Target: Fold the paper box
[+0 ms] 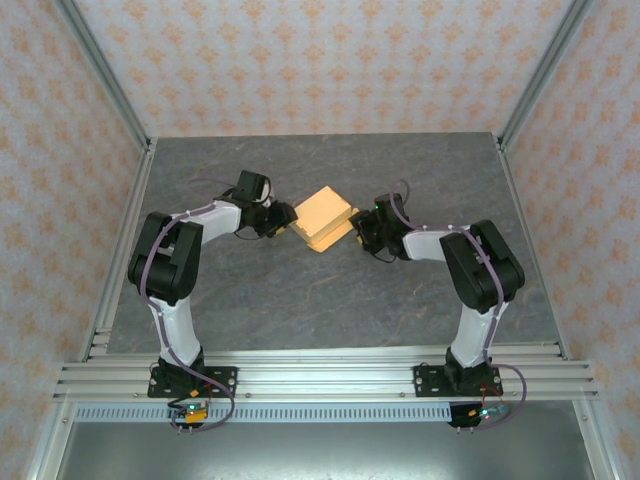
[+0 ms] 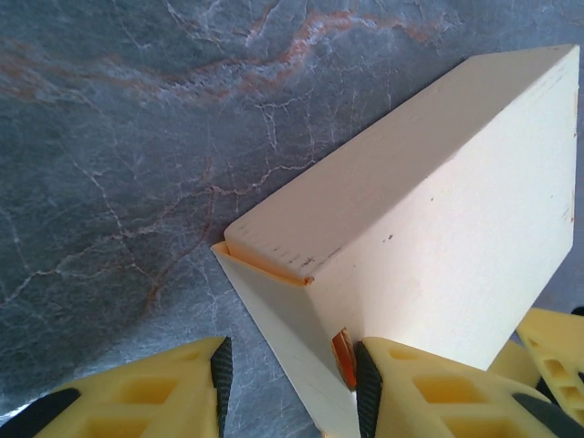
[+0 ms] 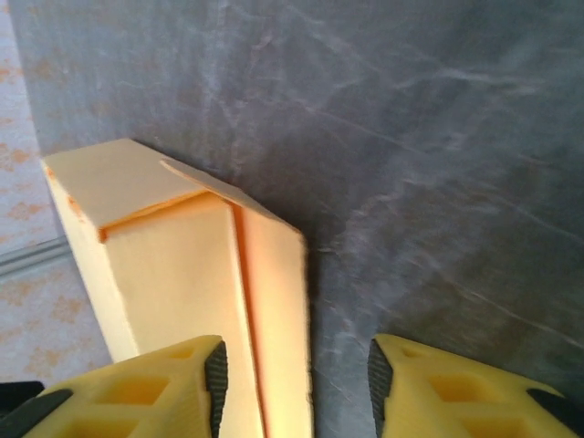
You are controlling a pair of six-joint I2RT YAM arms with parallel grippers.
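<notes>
The paper box (image 1: 325,218) is a tan-orange folded block lying mid-table between both grippers. My left gripper (image 1: 283,222) is at its left end. In the left wrist view the box (image 2: 429,228) has a pale flap (image 2: 292,338) sticking out between my open left gripper (image 2: 292,392); the right pad (image 2: 367,392) touches the flap's corner and the left pad stands apart. My right gripper (image 1: 358,225) is at the box's right end. In the right wrist view the box (image 3: 182,274) has a seamed end panel (image 3: 278,328) between the jaws of the open right gripper (image 3: 296,383), next to the left pad, with a wide gap to the right one.
The grey marble-patterned table (image 1: 330,290) is bare around the box. Metal frame posts and patterned walls close in the back and sides. A rail (image 1: 320,375) with both arm bases runs along the near edge. Another yellow finger (image 2: 547,351) shows beside the box.
</notes>
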